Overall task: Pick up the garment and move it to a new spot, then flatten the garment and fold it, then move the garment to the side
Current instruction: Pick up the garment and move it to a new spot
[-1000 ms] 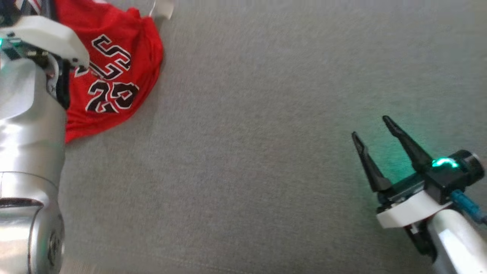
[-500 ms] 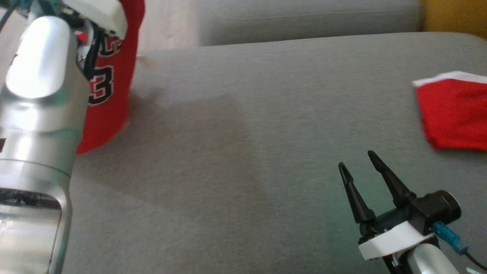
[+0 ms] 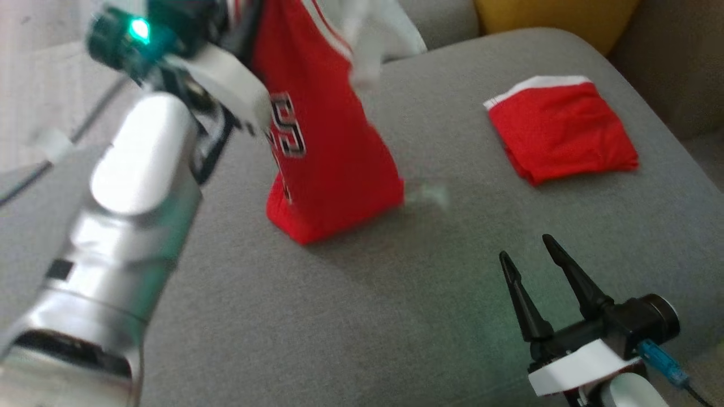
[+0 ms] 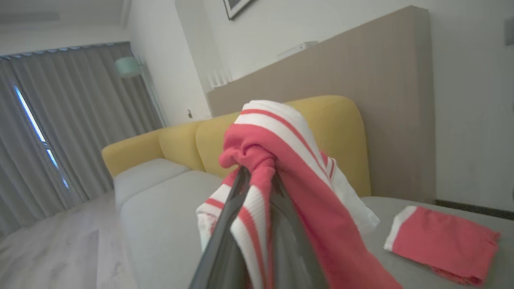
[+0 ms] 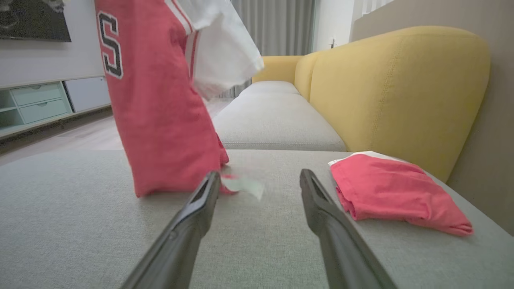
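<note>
Over the sofa (image 3: 396,316), my left gripper (image 4: 257,176) pinches only the jersey's (image 3: 334,147) trim (right gripper (image 3: 526,247) spread, empty); swinging could shake it loose.

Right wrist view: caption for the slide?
Jaws open, the right gripper hangs over the grey sofa seat; red jersey hanging ahead-left, folded red garment lying ahead-right.

The red jersey (image 3: 334,147) was dangling in the air, bunched up at its red-and-white striped trim, which was pinched tight between the fingers of the left gripper (image 4: 259,173). It hung long and narrow, with black-and-white lettering down one side and some white fabric flapping near the top. The bottom hem was right down at the grey seat cushion (image 3: 396,294); couldn't tell if it touched.
</note>
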Controlling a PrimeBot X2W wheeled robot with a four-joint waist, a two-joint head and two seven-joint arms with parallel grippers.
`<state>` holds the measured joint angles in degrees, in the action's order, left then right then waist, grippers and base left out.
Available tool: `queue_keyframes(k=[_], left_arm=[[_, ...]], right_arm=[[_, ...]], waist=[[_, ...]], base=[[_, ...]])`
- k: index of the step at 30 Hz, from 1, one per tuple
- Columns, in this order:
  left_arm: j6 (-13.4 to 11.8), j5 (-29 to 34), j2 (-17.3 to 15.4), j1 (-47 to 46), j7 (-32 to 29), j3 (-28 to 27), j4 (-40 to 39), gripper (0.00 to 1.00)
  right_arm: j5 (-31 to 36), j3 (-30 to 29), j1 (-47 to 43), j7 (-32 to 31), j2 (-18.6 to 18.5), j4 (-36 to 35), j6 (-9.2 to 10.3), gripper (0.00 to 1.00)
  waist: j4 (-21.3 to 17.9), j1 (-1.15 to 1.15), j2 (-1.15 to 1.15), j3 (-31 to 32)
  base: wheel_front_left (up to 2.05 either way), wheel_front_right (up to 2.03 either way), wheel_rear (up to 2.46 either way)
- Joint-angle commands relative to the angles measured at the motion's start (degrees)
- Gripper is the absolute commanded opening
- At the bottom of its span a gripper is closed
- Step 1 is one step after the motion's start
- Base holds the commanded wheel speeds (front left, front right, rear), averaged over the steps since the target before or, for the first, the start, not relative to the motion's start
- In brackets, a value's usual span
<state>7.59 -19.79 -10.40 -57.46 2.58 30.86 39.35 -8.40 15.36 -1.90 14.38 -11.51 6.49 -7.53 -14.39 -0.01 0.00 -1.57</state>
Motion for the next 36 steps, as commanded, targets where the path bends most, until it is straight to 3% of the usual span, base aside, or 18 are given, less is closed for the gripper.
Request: queue_keyframes(k=[1, 9, 15, 18, 20, 31, 36], left_arm=[[-0.1, -0.29, -1.98, -0.07, 0.3, -0.71, -2.25, 0.0], [-3.19, -1.26, 1.28, 15.37, 5.54, 2.12, -2.28, 0.0], [-6.43, -3.02, 3.95, 24.96, 10.19, 1.96, -0.06, 0.0], [-6.54, -4.62, 5.49, 28.68, 11.68, 1.58, 0.0, 0.0], [-6.68, -4.87, 6.14, 30.45, 12.15, 1.62, -0.53, 1.0], [-12.54, 0.1, 7.16, 43.96, 12.41, -8.36, -19.18, 1.0], [-13.5, 3.59, 7.27, 50.52, 12.41, -12.86, -25.55, 1.0]], right_arm=[[0.38, 0.63, 1.58, 0.62, 0.45, -2.27, 0.04, 1.0], [1.09, 0.2, 3.18, 0.62, 2.78, -2.48, 0.04, 1.0], [1.17, 0.15, 3.7, 0.62, 3.23, -1.74, 0.04, 1.0], [1.03, 0.19, 3.73, 0.62, 3.13, -1.11, 0.04, 1.0], [0.86, 0.08, 3.37, 0.62, 3.0, -0.59, 0.04, 1.0], [-0.76, -0.48, -0.11, 0.62, 2.38, 2.42, 0.04, 1.0], [-0.93, -3.0, -1.51, 0.62, 3.48, 2.78, 0.04, 1.0]], waist=[[-0.88, 0.01, 0.0, -2.81], [-0.34, 0.01, 0.0, -8.39], [0.94, 0.01, 0.0, -9.02], [2.0, 0.01, 0.0, -8.06], [2.84, 0.01, 0.0, -6.89], [7.07, 0.01, 0.0, 1.9], [9.44, 0.01, 0.0, 4.72]], base=[[0.0, 0.0, 0.0], [0.0, 0.0, 0.0], [0.0, 0.0, 0.0], [0.0, 0.0, 0.0], [0.0, 0.0, 0.0], [0.0, 0.0, 0.0], [0.0, 0.0, 0.0]])
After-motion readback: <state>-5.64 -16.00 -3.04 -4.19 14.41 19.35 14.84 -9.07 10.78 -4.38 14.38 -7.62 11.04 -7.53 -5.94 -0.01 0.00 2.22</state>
